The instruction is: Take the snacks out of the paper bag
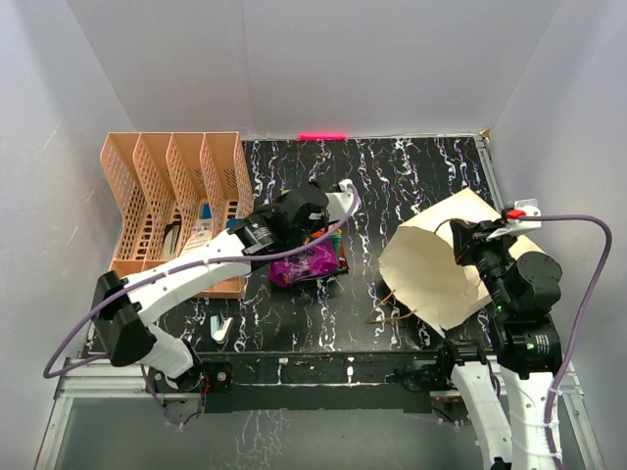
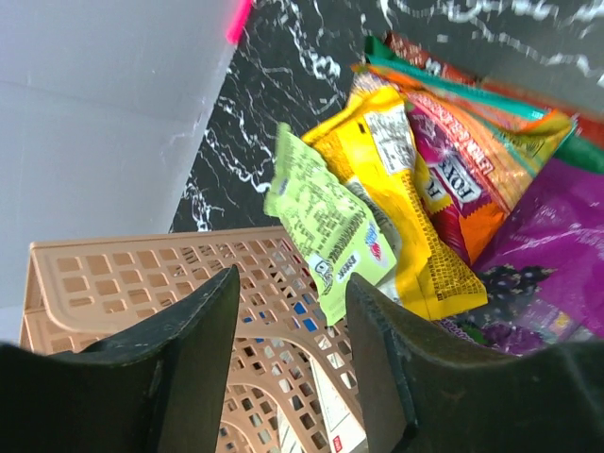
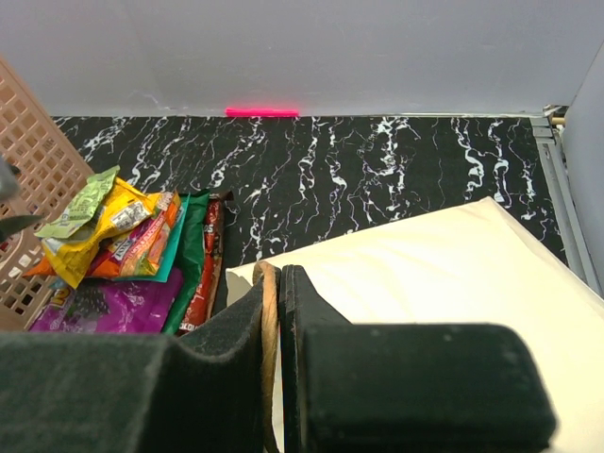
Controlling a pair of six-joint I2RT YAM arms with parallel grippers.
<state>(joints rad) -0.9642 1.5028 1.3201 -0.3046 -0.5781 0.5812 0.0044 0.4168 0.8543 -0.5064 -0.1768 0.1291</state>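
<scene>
The snacks lie in a pile on the black marbled table: a purple packet [image 1: 306, 264] at the front, with a light green packet [image 2: 326, 222], a yellow one [image 2: 396, 189], an orange-red one [image 2: 472, 160] and a dark green one [image 3: 193, 264] stacked on it. My left gripper [image 1: 318, 233] hangs open and empty over the pile's left side, its fingertips just short of the light green packet. The cream paper bag [image 1: 436, 269] leans tilted at the right. My right gripper [image 3: 276, 274] is shut on its brown cord handle [image 3: 271, 293]. The bag's inside is hidden.
A peach lattice file rack [image 1: 176, 196] stands at the back left, right beside the pile and under my left fingers [image 2: 189, 340]. A small white piece [image 1: 220, 328] lies near the front left edge. The bag's other cord handle [image 1: 392, 311] trails on the table. Grey walls enclose the table.
</scene>
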